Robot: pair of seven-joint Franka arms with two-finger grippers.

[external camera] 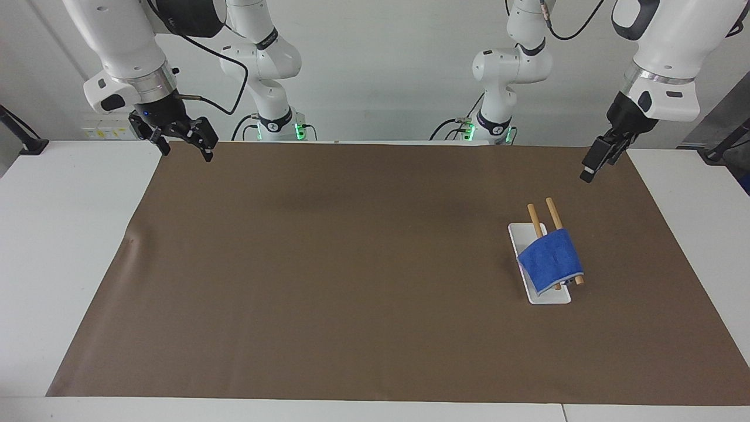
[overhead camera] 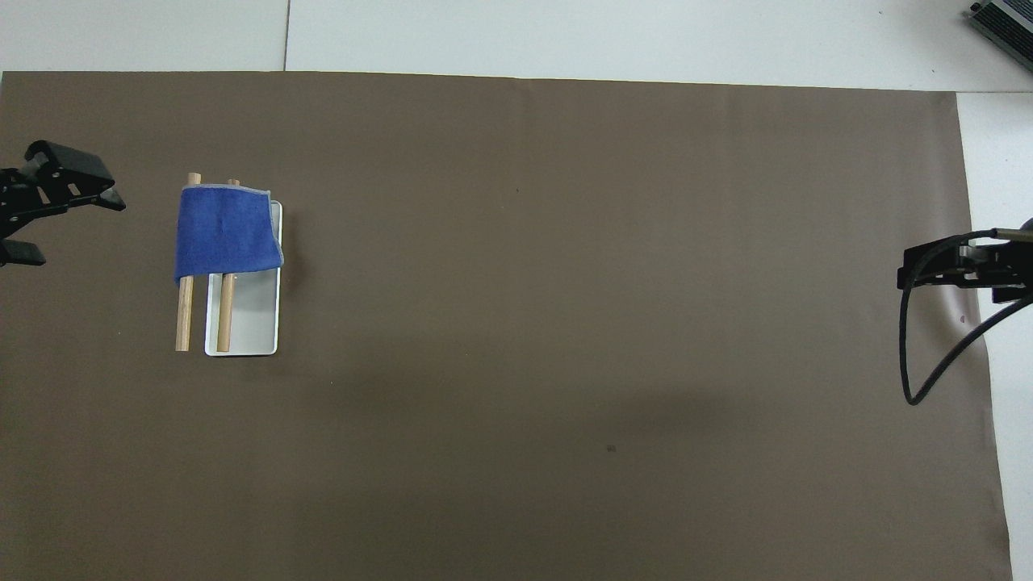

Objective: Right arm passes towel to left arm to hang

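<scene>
The blue towel [external camera: 551, 259] hangs draped over two wooden rods [external camera: 553, 213] of a small rack with a white base [external camera: 551, 295], toward the left arm's end of the brown mat. It also shows in the overhead view [overhead camera: 222, 234]. My left gripper [external camera: 590, 168] is raised over the mat's edge beside the rack, apart from the towel, open and empty; the overhead view shows it too [overhead camera: 79, 232]. My right gripper [external camera: 183, 149], with a black cable, hangs open and empty over the mat's corner at the right arm's end [overhead camera: 956, 273].
A brown mat [external camera: 351, 264] covers most of the white table [external camera: 64, 246]. A black cable [overhead camera: 916, 355] loops from the right wrist. A grey device [overhead camera: 1005, 20] sits at the table's corner farthest from the robots, at the right arm's end.
</scene>
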